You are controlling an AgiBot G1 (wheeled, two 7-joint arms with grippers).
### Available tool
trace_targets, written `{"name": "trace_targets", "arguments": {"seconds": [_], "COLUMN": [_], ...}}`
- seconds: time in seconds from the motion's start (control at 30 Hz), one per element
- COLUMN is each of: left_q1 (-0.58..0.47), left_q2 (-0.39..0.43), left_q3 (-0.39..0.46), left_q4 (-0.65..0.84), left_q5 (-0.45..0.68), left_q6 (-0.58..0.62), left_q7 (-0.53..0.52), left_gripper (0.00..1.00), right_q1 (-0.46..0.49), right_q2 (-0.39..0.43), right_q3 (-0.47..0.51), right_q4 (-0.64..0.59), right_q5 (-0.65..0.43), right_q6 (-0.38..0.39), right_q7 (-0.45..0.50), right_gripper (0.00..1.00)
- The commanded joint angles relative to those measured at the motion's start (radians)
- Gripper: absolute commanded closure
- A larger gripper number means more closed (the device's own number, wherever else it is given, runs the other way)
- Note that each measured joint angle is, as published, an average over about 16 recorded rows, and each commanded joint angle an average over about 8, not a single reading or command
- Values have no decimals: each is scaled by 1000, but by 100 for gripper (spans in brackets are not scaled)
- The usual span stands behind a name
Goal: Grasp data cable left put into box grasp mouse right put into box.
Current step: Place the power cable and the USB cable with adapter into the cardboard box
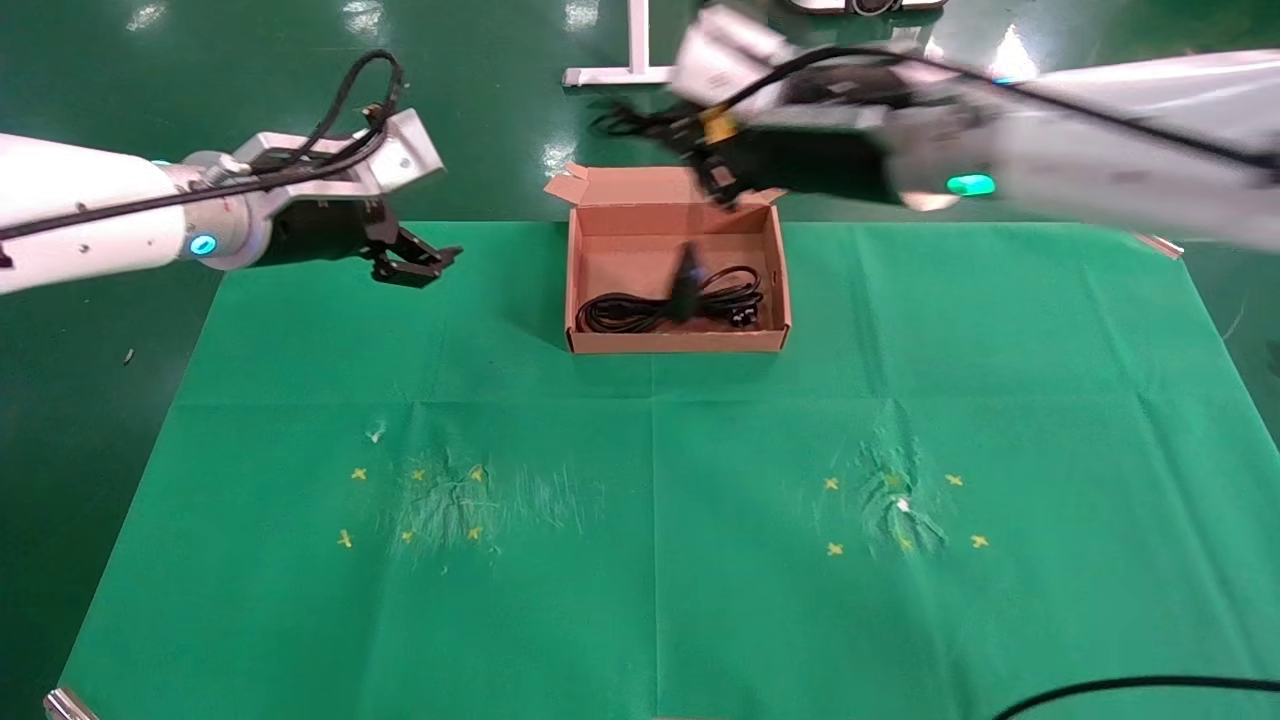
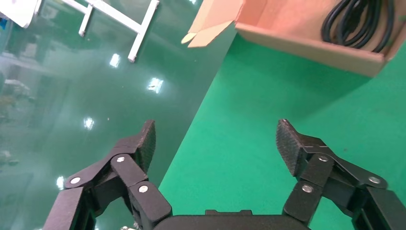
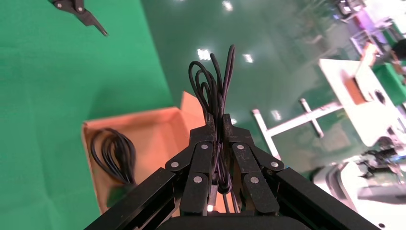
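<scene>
The brown cardboard box [image 1: 585, 300] stands open at the far middle of the green cloth. The data cable [image 1: 670, 300], a thick black coil, lies inside it, also seen in the left wrist view [image 2: 356, 24] and the right wrist view [image 3: 115, 153]. My right gripper [image 1: 722, 188] hovers over the box's far edge, shut on the mouse's thin black cable [image 3: 215, 81], a bundle of thin black wire loops sticking out past the gripper [image 3: 219, 122]. My left gripper [image 1: 415, 262] hangs open and empty left of the box, over the cloth's far left edge [image 2: 218, 141].
The box's lid flap [image 1: 640, 185] stands open at the back, with a small side tab [image 2: 206, 36] pointing left. A white frame [image 1: 620, 70] stands on the floor behind the table. Yellow crosses [image 1: 415, 505] mark the cloth near me.
</scene>
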Motion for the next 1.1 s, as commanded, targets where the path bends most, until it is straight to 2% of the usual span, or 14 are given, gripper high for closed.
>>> {"name": "trace_targets", "arguments": {"seconds": [0.03, 0.17, 0.2, 0.23, 0.43, 0.47, 0.5, 0.93, 1.1], "left_q1": [3, 7, 8, 9, 11, 11, 12, 12, 12], "left_q2": [-8, -16, -17, -19, -28, -29, -30, -25, -24], "left_q3": [5, 9, 10, 10, 13, 13, 14, 12, 12], "left_q4": [-31, -67, -74, -80, -107, -108, -110, -100, -99], "left_q5": [31, 72, 80, 86, 112, 113, 115, 108, 107], "left_q6": [1, 5, 6, 7, 9, 9, 9, 9, 9], "left_q7": [-44, -96, -106, -114, -143, -144, -145, -139, -138], "left_gripper": [0, 0, 0, 0, 0, 0, 0, 0, 0], "right_q1": [18, 29, 31, 32, 37, 38, 38, 33, 14], "right_q2": [-67, -131, -141, -148, -177, -179, -181, -166, -142], "right_q3": [-30, -60, -66, -70, -89, -90, -92, -84, -70], "right_q4": [-43, -147, -173, -195, -305, -312, -320, -283, -266], "right_q5": [-43, -89, -99, -107, -149, -152, -155, -137, -89], "right_q6": [17, 43, 48, 53, 78, 79, 82, 73, 51], "right_q7": [-9, -23, -26, -29, -36, -36, -36, -36, -43], "right_gripper": [100, 100, 95, 86, 11, 3, 0, 0, 0]}}
